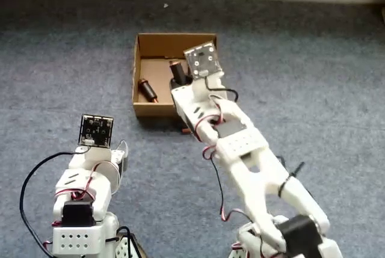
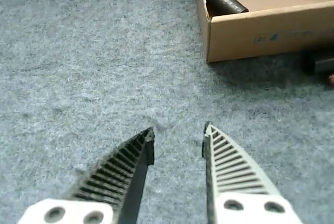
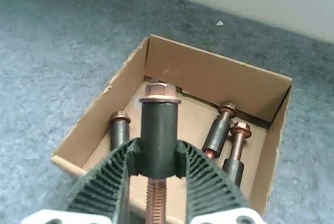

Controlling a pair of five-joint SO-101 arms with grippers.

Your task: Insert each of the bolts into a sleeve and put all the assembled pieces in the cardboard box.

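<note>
Holding an assembled bolt and sleeve (image 3: 158, 130) upright over the cardboard box (image 3: 219, 67), my right end effector (image 3: 156, 151) is clenched on the sleeve's dark body, bolt head up and thread hanging below. Three finished pieces (image 3: 218, 132) lie on the box floor. The drop looks best made low, over the bare strip between them and clear of the walls. My left end effector (image 2: 177, 140) hangs released above the carpeted bench (image 2: 78, 51), near the box's corner.

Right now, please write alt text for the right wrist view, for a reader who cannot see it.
The right gripper holds a sleeve with a bolt through it, over the box. Three assembled pieces lie inside.
</note>
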